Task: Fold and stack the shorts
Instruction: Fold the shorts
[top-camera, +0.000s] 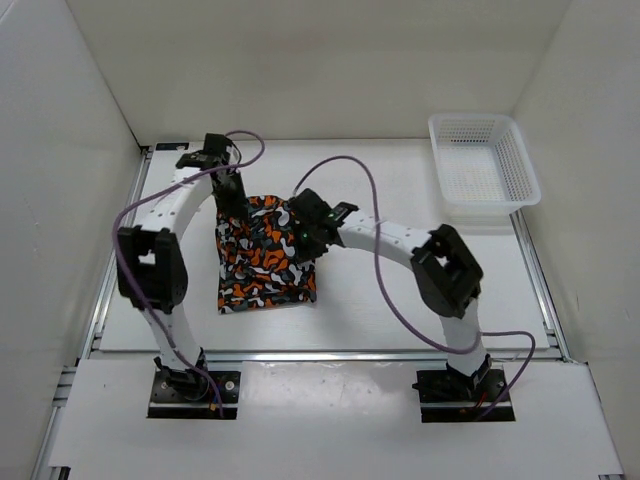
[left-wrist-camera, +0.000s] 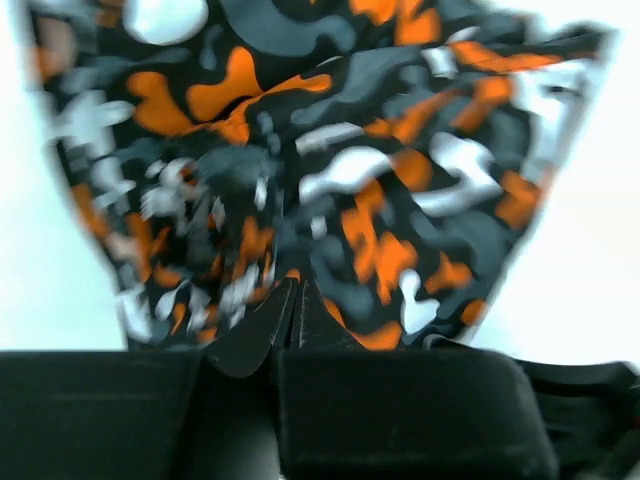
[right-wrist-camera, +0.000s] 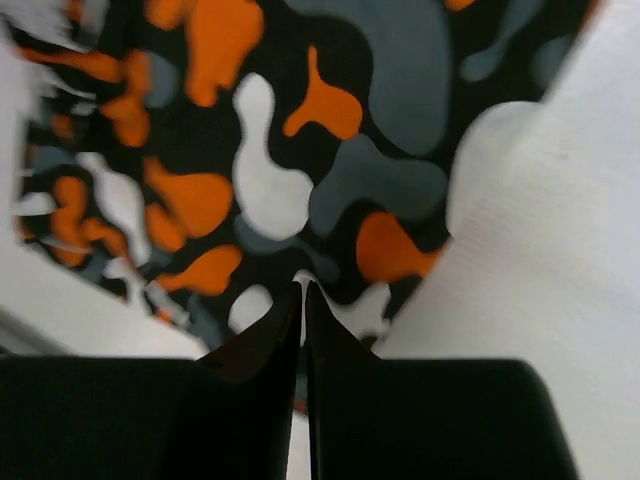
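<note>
Now, soft blotchy camouflage shorts, rumpled rectangle, left gripper and right gripper shut above fabric.

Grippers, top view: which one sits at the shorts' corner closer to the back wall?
The left gripper, at the far-left corner of the shorts; the right gripper sits nearer, on their right edge.

Left gripper shut, above blurred shorts hem.
</note>
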